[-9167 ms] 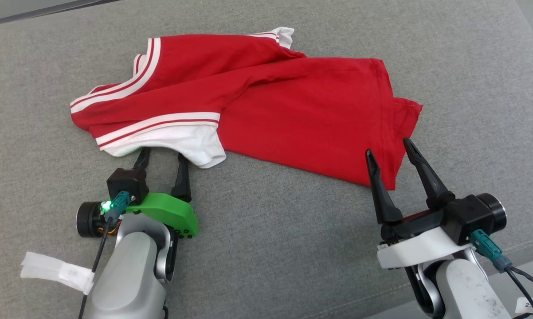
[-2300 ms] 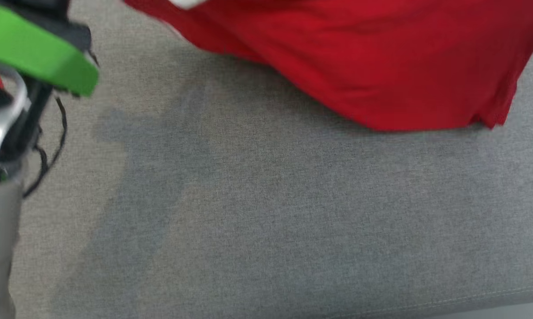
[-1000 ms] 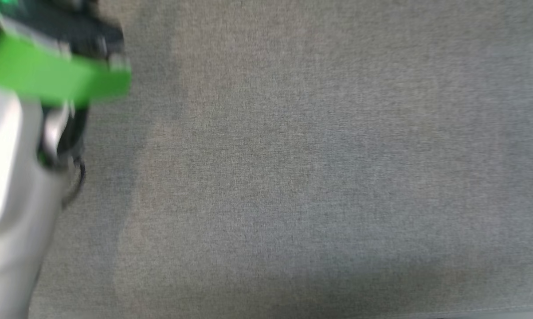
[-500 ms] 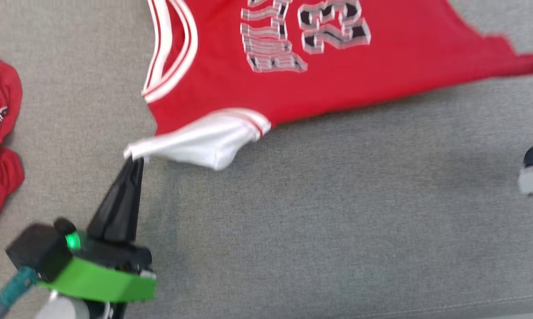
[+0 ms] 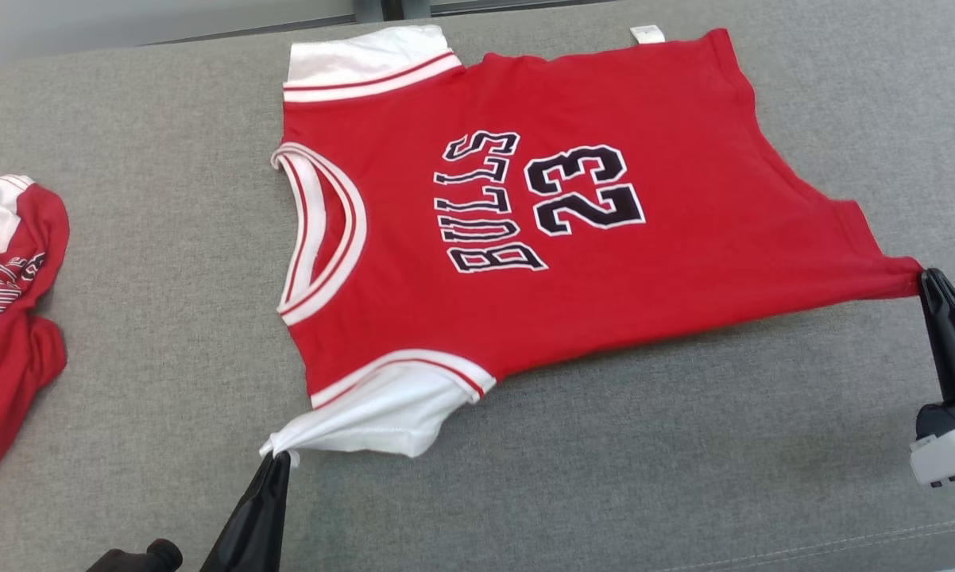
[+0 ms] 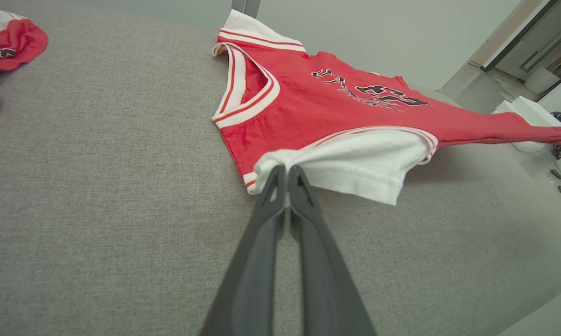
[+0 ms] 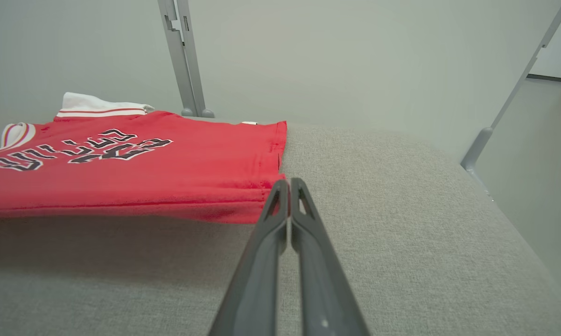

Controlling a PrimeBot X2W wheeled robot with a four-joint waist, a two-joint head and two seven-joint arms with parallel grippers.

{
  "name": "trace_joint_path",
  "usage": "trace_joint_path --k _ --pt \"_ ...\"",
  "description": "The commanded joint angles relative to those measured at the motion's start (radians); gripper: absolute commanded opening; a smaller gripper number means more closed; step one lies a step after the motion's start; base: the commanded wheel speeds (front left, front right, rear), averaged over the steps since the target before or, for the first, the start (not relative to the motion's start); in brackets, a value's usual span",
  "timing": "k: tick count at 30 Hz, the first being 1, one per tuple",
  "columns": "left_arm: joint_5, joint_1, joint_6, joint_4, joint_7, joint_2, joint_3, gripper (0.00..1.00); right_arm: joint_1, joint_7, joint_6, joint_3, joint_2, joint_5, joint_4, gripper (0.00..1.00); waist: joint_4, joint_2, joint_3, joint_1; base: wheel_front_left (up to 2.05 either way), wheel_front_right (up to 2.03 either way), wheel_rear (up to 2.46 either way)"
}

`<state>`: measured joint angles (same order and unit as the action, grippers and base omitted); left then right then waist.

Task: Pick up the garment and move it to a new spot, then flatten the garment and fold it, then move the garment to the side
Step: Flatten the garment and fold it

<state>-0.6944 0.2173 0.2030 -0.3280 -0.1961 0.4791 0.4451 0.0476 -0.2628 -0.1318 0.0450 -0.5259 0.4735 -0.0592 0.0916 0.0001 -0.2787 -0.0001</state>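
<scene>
Two red-and-white cloth jerseys, namely the spread jersey (image 5: 605, 262) and the crumpled jersey (image 5: 13, 318); two dark-fingered grippers, the left gripper (image 5: 281, 459) and the right gripper (image 5: 929, 278); one grey fabric surface (image 5: 644, 477).

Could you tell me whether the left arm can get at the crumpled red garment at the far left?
Probably not as things stand: the left gripper is shut on the white sleeve of the jersey. The grey surface toward the crumpled garment looks unobstructed, though.
</scene>
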Motion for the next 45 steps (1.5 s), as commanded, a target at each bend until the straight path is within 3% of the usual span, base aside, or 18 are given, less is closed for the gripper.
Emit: trace_joint_path --k 1,9,20,30,41,42,43,44,45 --pt "0.001 0.015 0.015 -0.017 0.005 0.011 -0.008 0.00 -0.023 -0.003 0.002 -0.015 -0.005 -0.007 0.008 0.00 0.002 -0.0001 -0.003 0.0001 0.00 0.00 0.00" --pt "-0.028 -0.061 -0.002 -0.044 0.076 0.006 0.009 0.00 -0.050 -0.003 0.002 -0.016 0.009 -0.015 0.000 0.00 -0.010 -0.0001 -0.029 0.0001 0.00 0.00 0.00" --pt "-0.004 -0.331 -0.029 0.129 0.143 -0.050 0.029 0.00 0.104 -0.003 0.002 0.037 0.028 -0.014 -0.104 0.00 -0.014 -0.0001 -0.086 0.0001 0.00 0.00 0.00" --pt "0.070 -0.579 -0.078 0.295 0.164 -0.065 0.060 0.00 0.294 -0.003 0.002 0.120 0.016 -0.005 -0.210 0.00 -0.012 -0.0001 -0.178 0.0001 0.00 0.00 0.00" --pt "0.145 -0.694 -0.063 0.350 0.170 -0.053 0.072 0.00 0.402 -0.003 0.002 0.094 0.036 -0.055 -0.261 0.00 -0.015 -0.0001 -0.249 0.0001 0.00 0.00 0.00" --pt "0.144 -0.696 -0.063 0.353 0.171 -0.057 0.075 0.00 0.406 -0.003 0.002 0.091 0.041 -0.057 -0.266 0.31 -0.016 -0.0001 -0.250 0.0001 0.00 0.00 0.00" --pt "0.146 -0.698 -0.065 0.354 0.166 -0.061 0.079 0.08 0.413 -0.003 0.002 0.087 0.046 -0.058 -0.270 1.00 -0.018 -0.0001 -0.251 0.0001 0.00 0.00 0.00" --pt "0.145 -0.698 -0.070 0.353 0.159 -0.066 0.081 0.36 0.416 -0.003 0.002 0.083 0.050 -0.061 -0.272 1.00 -0.019 -0.0001 -0.250 0.0001 0.00 0.00 0.00" --pt "0.143 -0.695 -0.067 0.352 0.145 -0.071 0.080 0.74 0.415 -0.003 0.002 0.080 0.055 -0.066 -0.272 1.00 -0.020 -0.0001 -0.247 0.0001 0.00 0.00 0.00"
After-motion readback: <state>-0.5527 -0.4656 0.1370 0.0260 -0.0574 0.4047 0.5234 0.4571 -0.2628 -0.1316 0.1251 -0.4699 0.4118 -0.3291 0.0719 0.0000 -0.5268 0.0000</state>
